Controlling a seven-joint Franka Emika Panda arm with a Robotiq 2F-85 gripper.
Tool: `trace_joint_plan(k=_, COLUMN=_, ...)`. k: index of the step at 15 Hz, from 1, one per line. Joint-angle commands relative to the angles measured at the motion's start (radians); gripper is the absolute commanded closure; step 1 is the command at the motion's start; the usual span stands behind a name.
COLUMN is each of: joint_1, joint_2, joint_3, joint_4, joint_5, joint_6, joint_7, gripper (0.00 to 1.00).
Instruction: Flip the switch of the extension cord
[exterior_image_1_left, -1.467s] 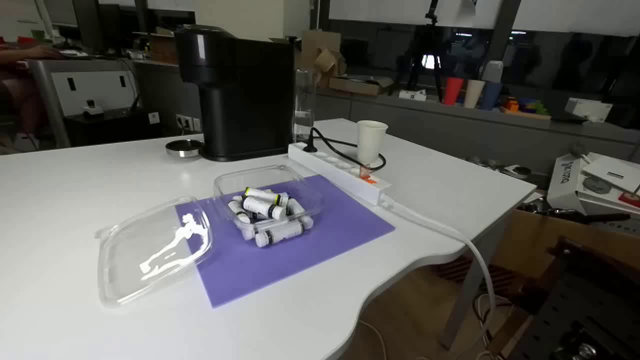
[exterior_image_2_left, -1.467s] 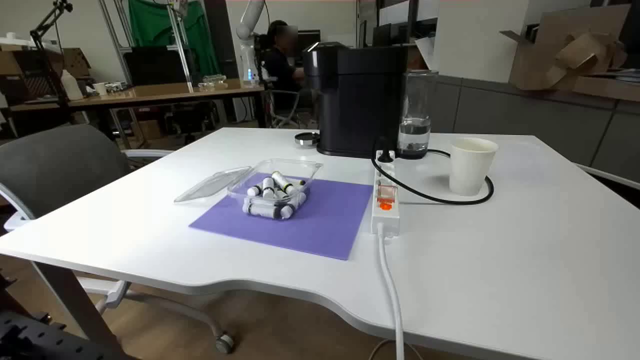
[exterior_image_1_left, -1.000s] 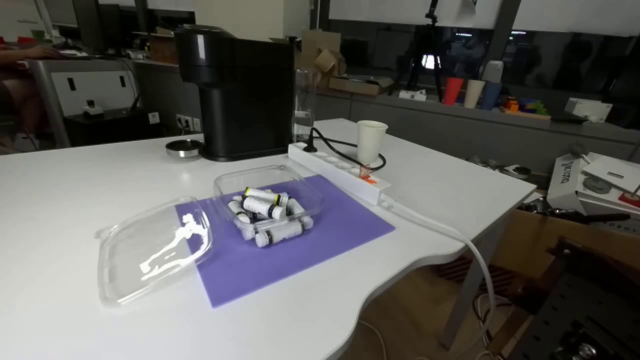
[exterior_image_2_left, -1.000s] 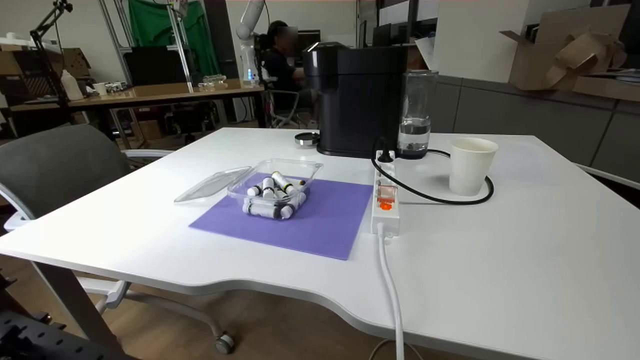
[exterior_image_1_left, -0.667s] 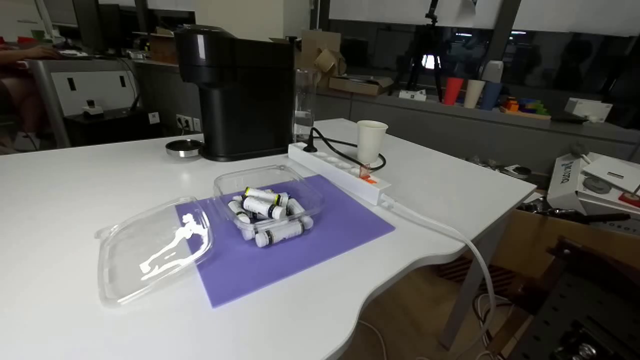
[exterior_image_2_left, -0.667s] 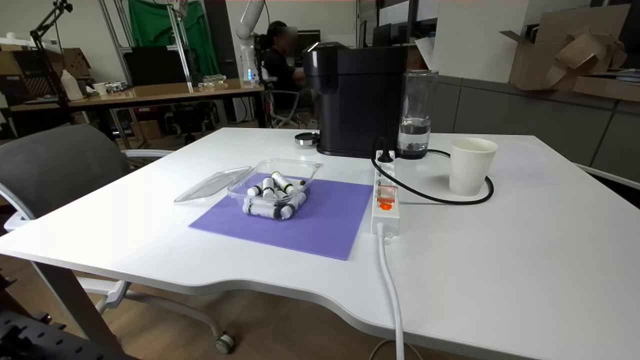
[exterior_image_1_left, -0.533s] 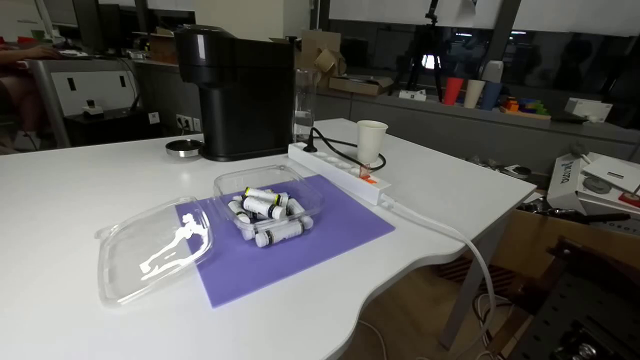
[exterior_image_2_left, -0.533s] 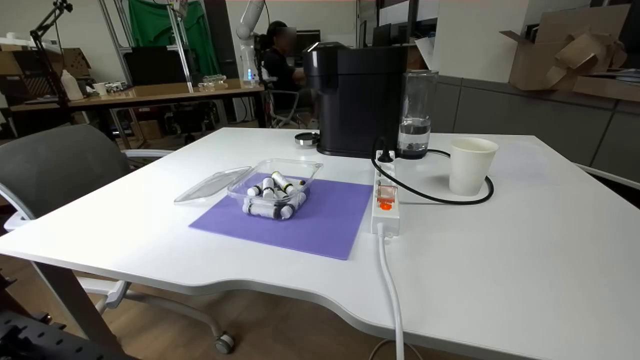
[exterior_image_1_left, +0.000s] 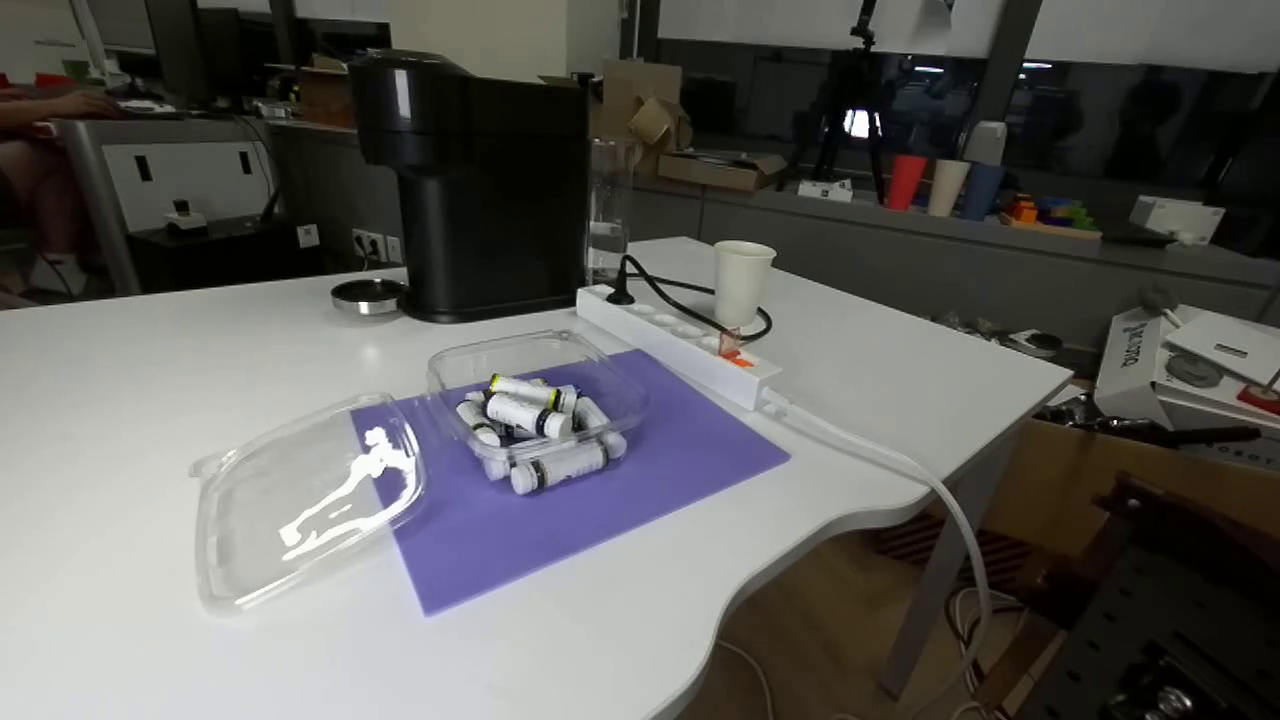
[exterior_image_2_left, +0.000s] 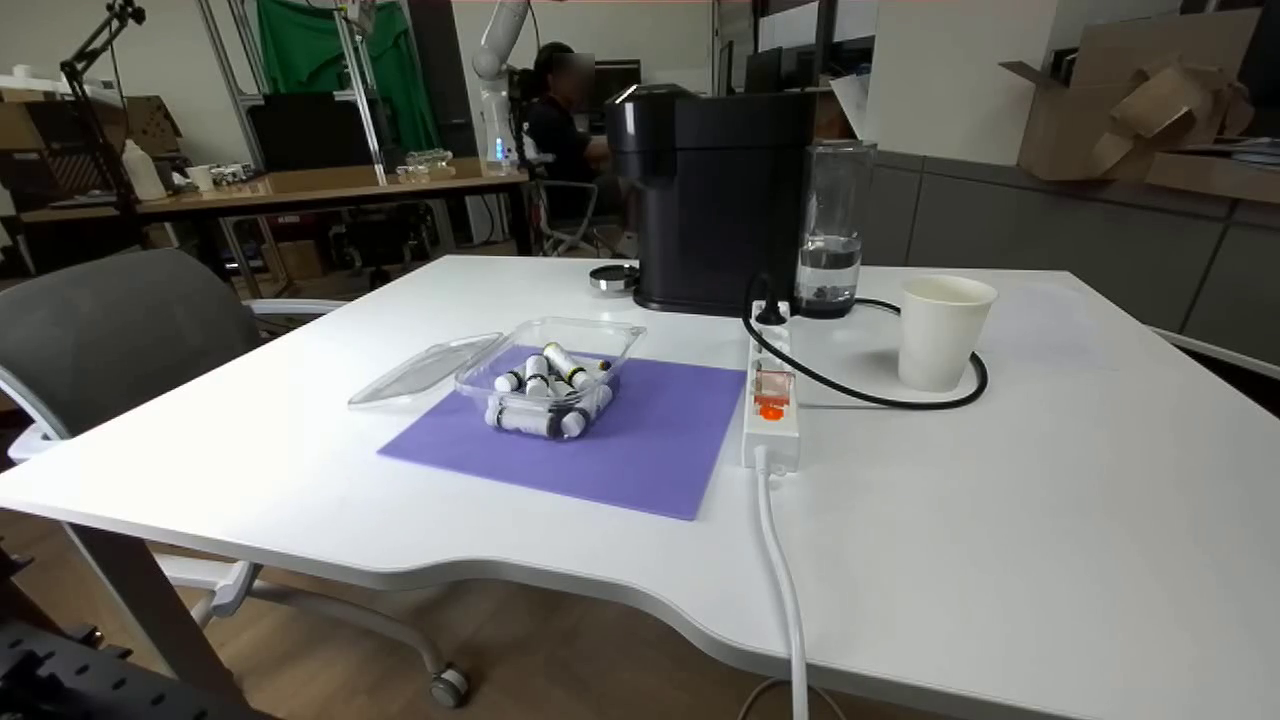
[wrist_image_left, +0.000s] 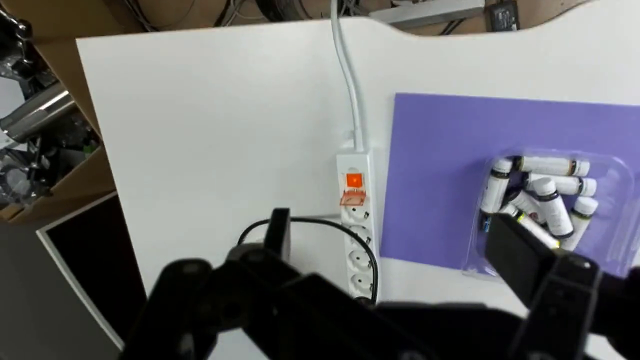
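Note:
The white extension cord (wrist_image_left: 355, 161) lies flat on the table with its thick white cable (wrist_image_left: 350, 90) trailing off the edge. It also shows in both exterior views (exterior_image_1_left: 665, 345) (exterior_image_2_left: 770, 445). The small red-orange switch (wrist_image_left: 354, 180) sits at its cable end, and shows in both exterior views (exterior_image_1_left: 741, 362) (exterior_image_2_left: 771, 412). A clear reddish cover (wrist_image_left: 353, 199) beside the switch stands flipped open. My gripper (wrist_image_left: 394, 232) is open and empty, its fingers wide apart above the table, with the strip between them in the wrist view. The gripper is out of both exterior views.
A black plug (exterior_image_2_left: 770, 313) and looping black cable sit at the strip's far end. A white cup (exterior_image_2_left: 940, 335) stands beside it. A purple mat (exterior_image_2_left: 650, 470) holds a clear box (exterior_image_2_left: 625, 345) of small bottles. A black coffee machine (exterior_image_1_left: 500, 200) and clear lid (exterior_image_1_left: 240, 520) are nearby.

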Motion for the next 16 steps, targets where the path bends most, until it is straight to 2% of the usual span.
trace_joint_plan(k=1, joint_1=-0.009, joint_2=0.169, joint_3=-0.005, joint_4=0.092, joint_5=-0.026, joint_6=0.077, joint_7=0.049, gripper=0.0)
trace_joint_plan(k=7, joint_1=0.001, joint_2=0.438, joint_3=-0.042, joint_4=0.245, joint_5=0.016, joint_6=0.154, joint_7=-0.017, gripper=0.0)
trace_joint_plan(k=12, joint_1=-0.007, joint_2=0.62, joint_3=-0.069, joint_4=0.359, joint_5=0.187, joint_6=0.118, joint_7=-0.22, gripper=0.0)
trace_joint_plan(k=13, joint_1=-0.013, joint_2=0.645, joint_3=-0.071, joint_4=0.369, joint_5=0.214, joint_6=0.118, joint_7=-0.255, gripper=0.25)
trace_joint_plan(k=14, joint_1=-0.017, joint_2=0.667, joint_3=-0.072, joint_4=0.381, joint_5=0.227, joint_6=0.11, joint_7=-0.277, gripper=0.25)
trace_joint_plan(k=16, joint_1=-0.02, joint_2=0.698, joint_3=-0.076, joint_4=0.389, joint_5=0.225, joint_6=0.119, joint_7=-0.285, gripper=0.4)
